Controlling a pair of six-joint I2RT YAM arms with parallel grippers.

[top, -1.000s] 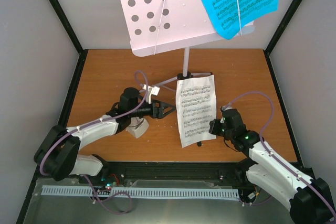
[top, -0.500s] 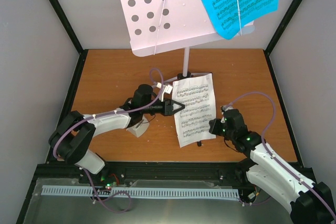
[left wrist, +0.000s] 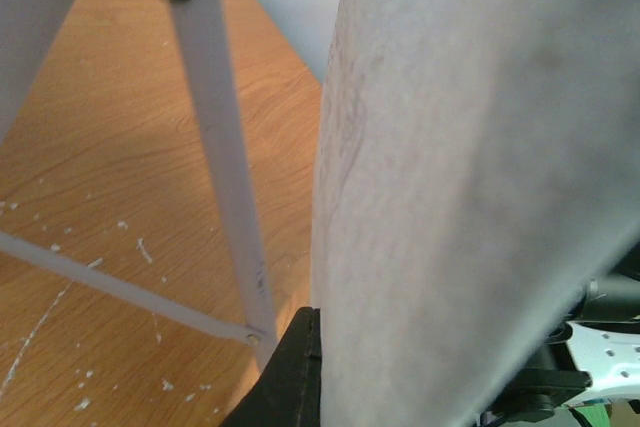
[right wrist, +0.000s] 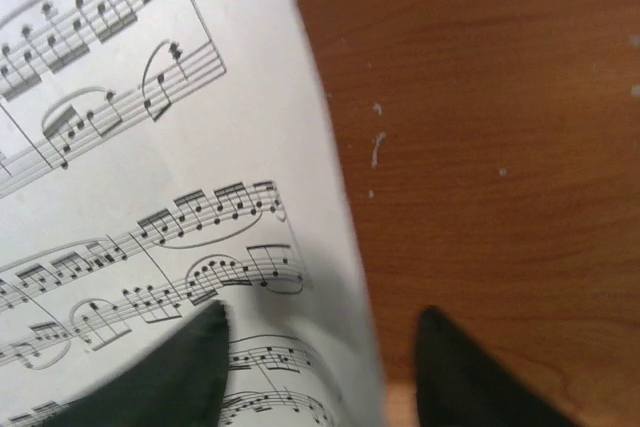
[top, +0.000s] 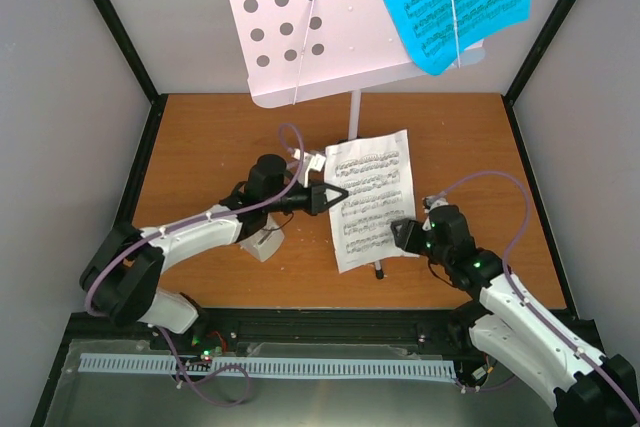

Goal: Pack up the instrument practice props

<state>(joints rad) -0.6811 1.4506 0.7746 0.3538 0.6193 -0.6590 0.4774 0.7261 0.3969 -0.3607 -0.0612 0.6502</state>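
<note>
A white sheet-music page [top: 370, 202] hangs tilted over the wooden table in front of the music stand [top: 300, 37]. My left gripper [top: 340, 194] is shut on the page's left edge. In the left wrist view the page [left wrist: 480, 167] fills the right side, and only one black finger [left wrist: 295, 377] shows against it. My right gripper [top: 403, 237] is open at the lower right edge of the page [right wrist: 130, 147], one fingertip [right wrist: 190, 367] over the paper and the other over bare wood. A blue sheet-music page [top: 450, 2] rests on the stand. The small white metronome [top: 262, 244] sits under my left arm.
The stand's thin white tripod legs [left wrist: 225, 177] spread over the wood just left of the held page. Its pole [top: 353, 117] rises behind the page. Grey walls with black frame bars close off the table's left, right and back.
My left gripper moved right to the page's left edge and shut on it. My right gripper, shut on the page's right edge before, has opened. The page shifted slightly up and left.
</note>
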